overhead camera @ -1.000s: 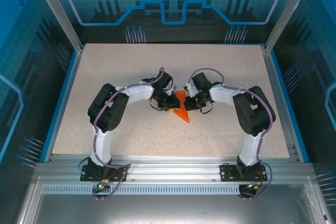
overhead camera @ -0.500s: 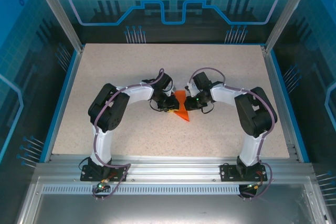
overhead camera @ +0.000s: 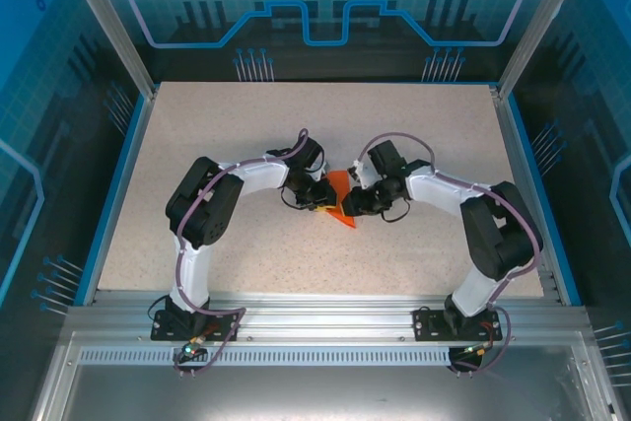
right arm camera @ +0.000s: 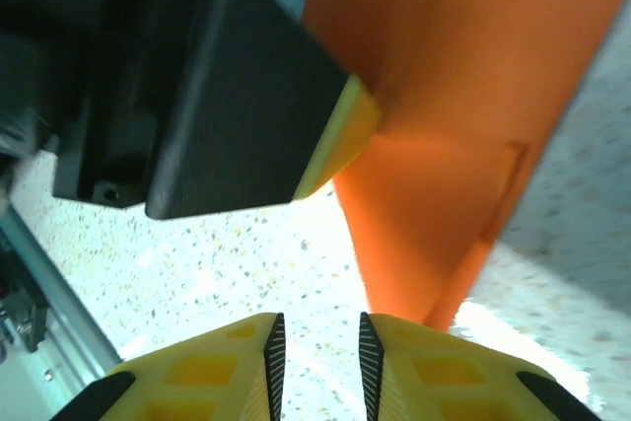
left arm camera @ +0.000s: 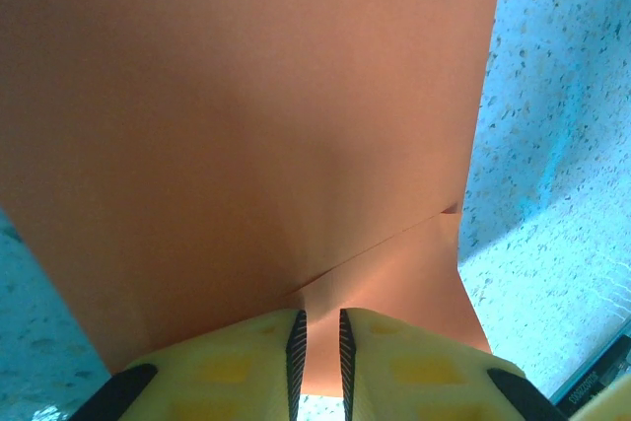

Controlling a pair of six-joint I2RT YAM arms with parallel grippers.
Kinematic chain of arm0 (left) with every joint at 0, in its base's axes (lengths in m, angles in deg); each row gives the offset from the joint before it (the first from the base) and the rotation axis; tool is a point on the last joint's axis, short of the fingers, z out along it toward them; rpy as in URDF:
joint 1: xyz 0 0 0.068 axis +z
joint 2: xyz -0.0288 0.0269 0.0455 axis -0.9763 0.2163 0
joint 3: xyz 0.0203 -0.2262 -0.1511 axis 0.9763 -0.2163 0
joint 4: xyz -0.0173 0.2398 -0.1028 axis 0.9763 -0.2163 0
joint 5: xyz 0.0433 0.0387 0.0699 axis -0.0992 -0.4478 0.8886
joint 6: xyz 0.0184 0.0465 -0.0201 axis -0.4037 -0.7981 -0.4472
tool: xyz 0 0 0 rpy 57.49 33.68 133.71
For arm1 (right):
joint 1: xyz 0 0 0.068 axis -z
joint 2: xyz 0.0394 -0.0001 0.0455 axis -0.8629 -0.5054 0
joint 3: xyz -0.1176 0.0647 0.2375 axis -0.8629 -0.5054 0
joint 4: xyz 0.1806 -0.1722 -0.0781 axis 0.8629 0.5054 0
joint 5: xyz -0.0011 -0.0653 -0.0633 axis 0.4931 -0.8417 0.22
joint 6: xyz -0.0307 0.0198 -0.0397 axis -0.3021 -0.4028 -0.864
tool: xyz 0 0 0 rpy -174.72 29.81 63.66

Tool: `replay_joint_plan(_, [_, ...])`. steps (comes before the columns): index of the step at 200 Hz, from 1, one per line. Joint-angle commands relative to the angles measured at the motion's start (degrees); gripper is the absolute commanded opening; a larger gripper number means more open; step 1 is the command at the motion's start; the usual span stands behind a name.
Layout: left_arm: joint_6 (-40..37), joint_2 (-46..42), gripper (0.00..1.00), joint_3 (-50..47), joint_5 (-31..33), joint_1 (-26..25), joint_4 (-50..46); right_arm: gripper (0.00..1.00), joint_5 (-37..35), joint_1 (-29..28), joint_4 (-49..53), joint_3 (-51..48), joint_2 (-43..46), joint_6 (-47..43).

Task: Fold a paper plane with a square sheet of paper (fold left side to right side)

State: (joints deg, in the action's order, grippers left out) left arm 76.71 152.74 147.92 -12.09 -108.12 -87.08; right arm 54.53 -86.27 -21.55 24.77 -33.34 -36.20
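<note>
Swung outward at the elbow, the right tool (right arm camera: 315,342) now stands slightly parted, empty, beside the paper (overhead camera: 343,216) that the left tool (left arm camera: 317,334) holds down mid-desk (overhead camera: 246,125), its long axis far-to-near, tip pointing nearward.

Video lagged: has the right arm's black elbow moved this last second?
Yes: the black elbow swung outward, toward the speckled table's right edge, and nearer.

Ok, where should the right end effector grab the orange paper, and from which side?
Probably its pointed near tip, coming from the right side: the orange paper tapers toward the right end effector there, looks lifted off the table, and the left end effector holds down the opposite edge.
</note>
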Motion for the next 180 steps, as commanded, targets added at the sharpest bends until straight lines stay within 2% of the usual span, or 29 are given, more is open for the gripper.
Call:
replay_joint_plan(1, [-0.03,2.75,0.22,-1.47,2.38,-0.51,-1.23,0.28,3.95,-2.1,-0.83,0.53,-2.63,2.31])
replay_joint_plan(136, [-0.69,2.81,0.21,-0.82,3.85,-0.67,-2.43,0.27,-3.07,-2.33,2.59,-1.7,-7.0,2.42])
replay_joint_plan(180, [-0.7,3.24,0.21,-0.59,4.22,-0.59,-2.56,0.23,-3.55,-2.37,3.72,-3.3,-7.28,2.9])
